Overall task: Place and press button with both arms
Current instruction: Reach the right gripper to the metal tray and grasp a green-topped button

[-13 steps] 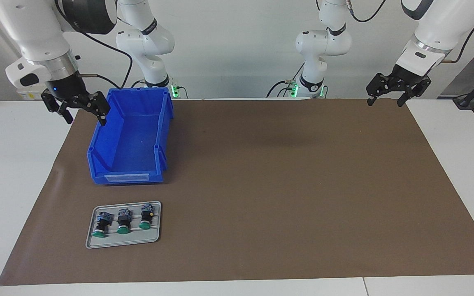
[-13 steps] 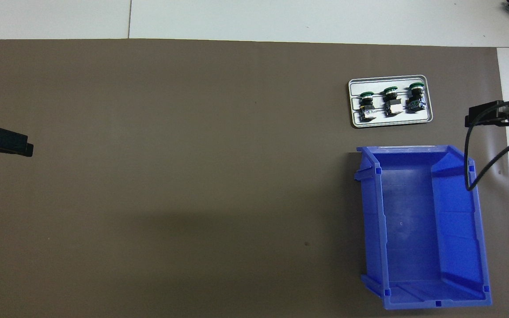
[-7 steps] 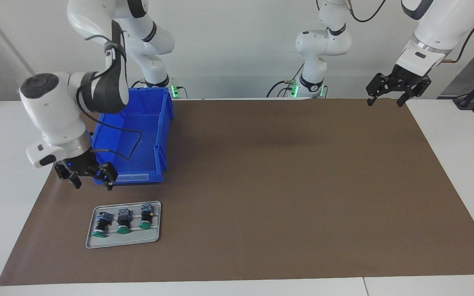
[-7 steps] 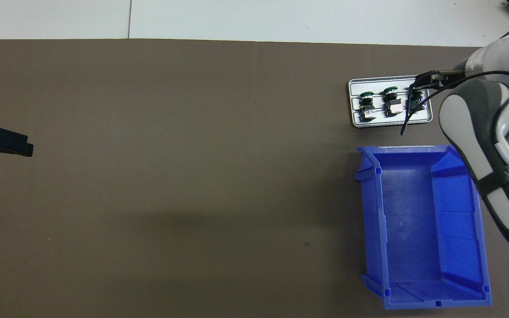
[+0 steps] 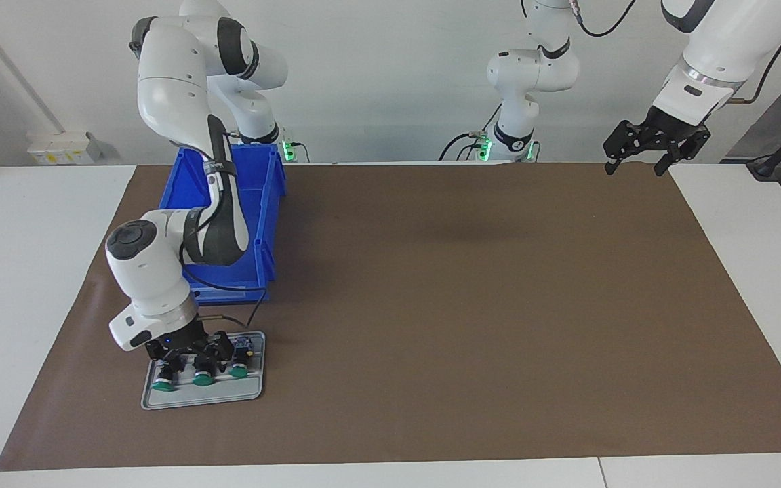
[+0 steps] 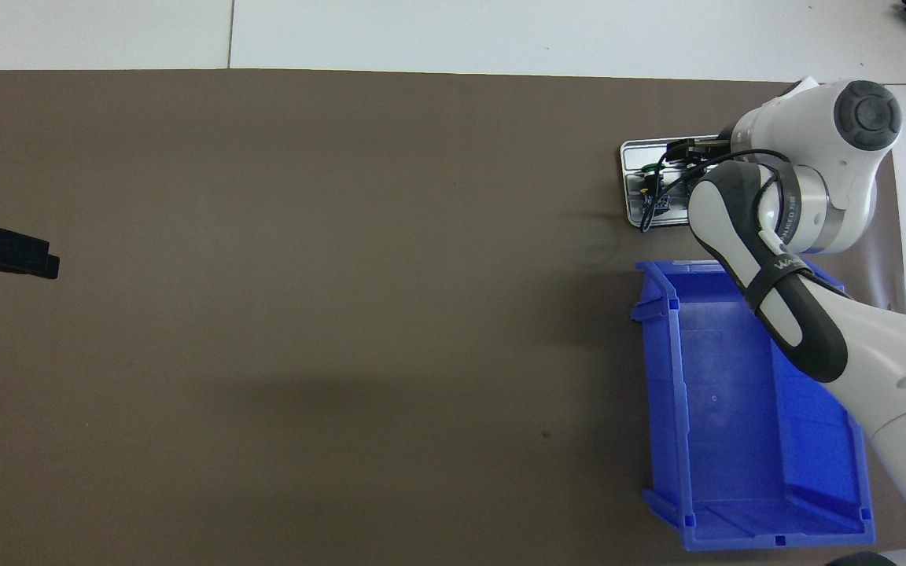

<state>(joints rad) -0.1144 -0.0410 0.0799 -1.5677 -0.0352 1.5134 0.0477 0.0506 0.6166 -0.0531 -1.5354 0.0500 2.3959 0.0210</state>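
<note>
The right tool [image 5: 190, 352] is low over the grey tray [image 5: 255, 392], which lies on the worktop [image 5: 465, 305] toward the right arm's end, farther from the robots than the blue bin [image 5: 265, 203]. Its jaws stand apart and hold nothing. Three green-capped buttons lie in a row in the tray. The tool seems centred on the middle one, so I take this as the button [image 5: 203, 371] to pick.

To do this step well, the right tool should come down with one finger on each side of the black body. The fingers should not touch the other two buttons [image 5: 162, 383], which lie just beside it. It should close on the body, not on the cap, and then lift straight up.

The left tool [image 5: 655, 146] waits in the air at the left arm's end, with jaws also apart.

The facing view shows all three buttons and how low the right tool is. In the overhead view the right arm covers most of the tray [image 6: 627, 157], and the right tool's tips cannot be followed there. The overhead view, however, shows the inside of the bin [image 6: 673, 393] better, and only the tip of the left tool [image 6: 5, 255].
</note>
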